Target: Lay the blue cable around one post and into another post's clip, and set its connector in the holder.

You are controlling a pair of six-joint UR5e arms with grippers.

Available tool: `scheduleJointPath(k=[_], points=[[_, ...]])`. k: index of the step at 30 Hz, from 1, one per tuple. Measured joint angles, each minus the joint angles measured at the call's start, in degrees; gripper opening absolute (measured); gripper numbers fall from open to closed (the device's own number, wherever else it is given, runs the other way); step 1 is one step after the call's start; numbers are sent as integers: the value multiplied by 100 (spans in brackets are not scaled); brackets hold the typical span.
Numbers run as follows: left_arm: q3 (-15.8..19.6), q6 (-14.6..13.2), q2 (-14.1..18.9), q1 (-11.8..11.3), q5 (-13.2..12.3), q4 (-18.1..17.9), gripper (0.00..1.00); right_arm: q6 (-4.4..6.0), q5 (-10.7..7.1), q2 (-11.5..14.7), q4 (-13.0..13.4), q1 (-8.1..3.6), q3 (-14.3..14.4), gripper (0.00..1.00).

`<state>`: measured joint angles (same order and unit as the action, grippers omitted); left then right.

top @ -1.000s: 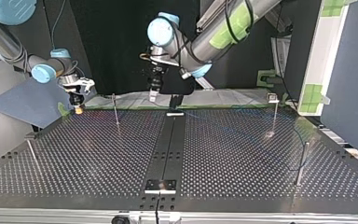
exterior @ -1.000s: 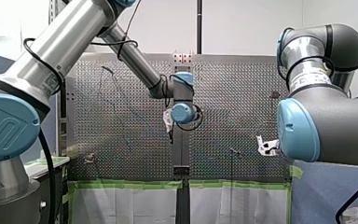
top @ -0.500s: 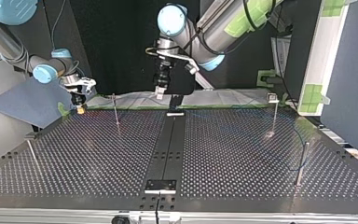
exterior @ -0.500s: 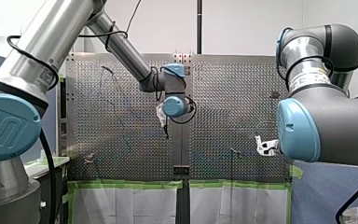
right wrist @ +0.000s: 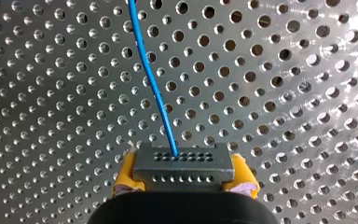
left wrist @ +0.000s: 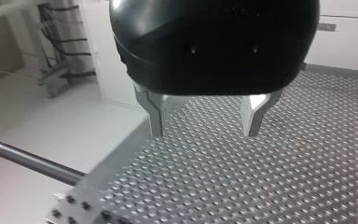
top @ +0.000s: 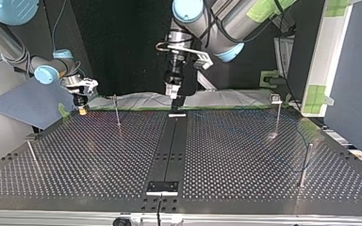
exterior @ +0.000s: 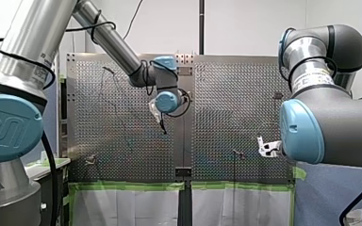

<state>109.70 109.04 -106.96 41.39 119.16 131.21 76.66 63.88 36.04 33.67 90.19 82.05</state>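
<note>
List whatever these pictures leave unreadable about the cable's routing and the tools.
The blue cable: in the right wrist view it runs ahead from the connector in my right tool and is cut off by the edge; in the top view it is too thin to trace.
The clip on a post: top view, too small to tell whether it holds cable.
My right tool, front view: largely hidden behind my right arm's elbow.

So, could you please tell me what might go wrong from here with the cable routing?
1. My right gripper grips the connector only by its ends, so a tug on the blue cable could twist it between the pads.
2. My left gripper hangs open and empty above the table, so the slack is unguided and may catch the thin post beside my right gripper.
</note>
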Motion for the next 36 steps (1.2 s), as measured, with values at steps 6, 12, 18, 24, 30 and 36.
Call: scheduleJointPath(k=[6, 12, 18, 24, 30, 36], points=[[266, -14, 265, -17, -34, -265, 82, -1, 9, 3, 5, 22, 0, 0], [533, -22, 533, -30, -42, -532, 82, -3, 39, 3, 1, 46, 0, 0], [811, -25, 809, -47, -122, -700, 82, -3, 46, 3, 0, 62, 0, 0], [1138, -29, 948, -91, -129, -714, 79, -1, 46, 3, 0, 82, 0, 0], [1448, -31, 880, -116, -119, -762, 79, -4, 43, 4, 0, 107, -2, 0], [1744, -47, 622, -114, -119, -963, 79, -8, 38, 4, 0, 130, -5, 0]])
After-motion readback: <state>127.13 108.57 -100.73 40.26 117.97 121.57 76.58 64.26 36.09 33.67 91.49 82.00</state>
